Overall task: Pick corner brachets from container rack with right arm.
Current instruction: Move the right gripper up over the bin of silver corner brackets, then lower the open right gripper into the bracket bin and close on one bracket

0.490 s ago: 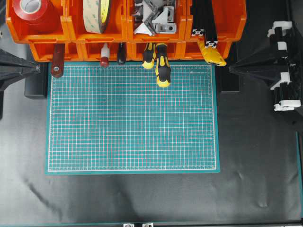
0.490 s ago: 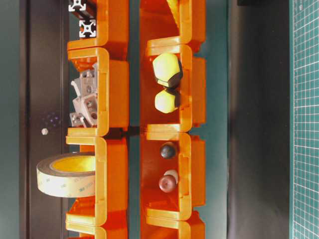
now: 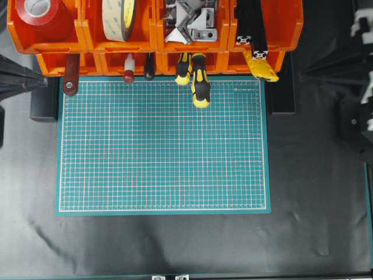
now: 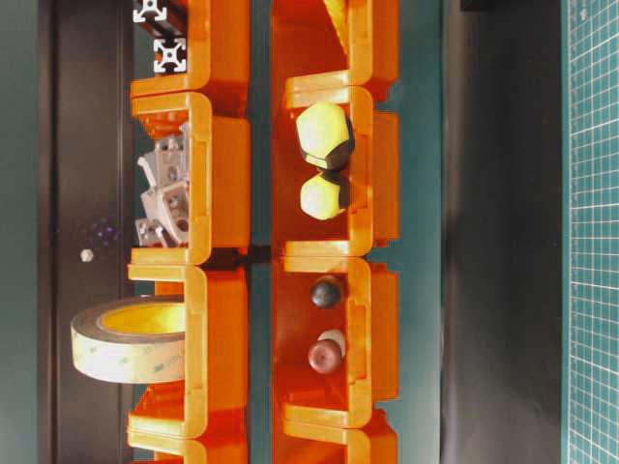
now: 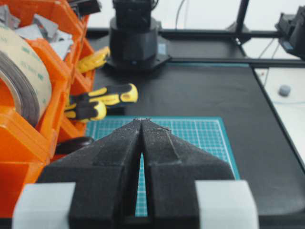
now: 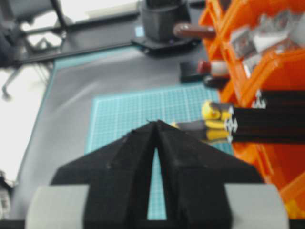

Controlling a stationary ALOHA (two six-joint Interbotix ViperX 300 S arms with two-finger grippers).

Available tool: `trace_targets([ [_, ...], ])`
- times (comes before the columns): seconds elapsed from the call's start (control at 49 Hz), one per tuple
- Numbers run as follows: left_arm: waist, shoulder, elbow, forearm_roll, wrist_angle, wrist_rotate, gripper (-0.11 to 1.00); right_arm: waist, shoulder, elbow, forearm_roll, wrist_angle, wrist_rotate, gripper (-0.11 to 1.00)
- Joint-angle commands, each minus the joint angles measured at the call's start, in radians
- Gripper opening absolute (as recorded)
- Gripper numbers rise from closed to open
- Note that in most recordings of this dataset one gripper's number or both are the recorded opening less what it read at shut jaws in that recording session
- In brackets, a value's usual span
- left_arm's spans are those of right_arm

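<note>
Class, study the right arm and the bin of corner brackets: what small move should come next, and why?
Probably open the right gripper and start it toward the upper bin of the container rack. Its tips meet with nothing between them, it sits at the table's right edge, and the corner brackets lie untouched in their bin.

A: So where's everything sitting?

B: Container rack (image 3: 154, 44) runs along the far edge of the mat (image 3: 163, 146), wider than it. Corner brachets (image 3: 189, 20) are in an upper bin, tape roll (image 3: 119, 17) in the bin to their left, screwdrivers (image 3: 198, 79) poke out below onto the mat.
</note>
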Motion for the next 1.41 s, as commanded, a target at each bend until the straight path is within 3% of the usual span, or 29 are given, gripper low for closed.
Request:
trace_targets([
  [0.0,-0.003,0.003,-0.052,0.003,0.034,0.003,0.00,-0.012,0.057,-0.163,-0.032,0.183,-0.002,0.01],
  [0.184,-0.009,0.011,-0.072,0.003,0.046,-0.005,0.00,-0.058,0.209,-0.460,-0.103,0.546,-0.005,0.01],
  [0.327,-0.014,0.026,-0.080,0.003,0.048,-0.005,0.00,-0.115,0.324,-0.618,-0.141,0.696,-0.014,0.01],
  [0.449,-0.015,0.023,-0.080,0.003,0.066,-0.005,0.00,-0.160,0.422,-0.723,-0.141,0.756,-0.051,0.01],
  [0.857,-0.015,0.002,-0.081,0.003,0.120,-0.011,0.00,-0.253,0.769,-1.074,-0.140,0.942,-0.279,0.01],
  [1.102,-0.015,-0.003,-0.081,0.003,0.138,-0.040,0.00,-0.258,0.867,-1.155,-0.138,0.989,-0.400,0.01],
  [1.143,-0.015,-0.003,-0.081,0.003,0.141,-0.044,0.00,-0.258,0.873,-1.154,-0.138,0.989,-0.403,0.04],
  [1.245,-0.017,0.000,-0.081,0.003,0.150,-0.051,0.00,-0.270,0.888,-1.150,-0.140,0.988,-0.402,0.24],
  [1.388,-0.015,0.005,-0.081,0.003,0.150,-0.051,0.00,-0.279,0.922,-1.150,-0.138,0.963,-0.402,0.67],
])
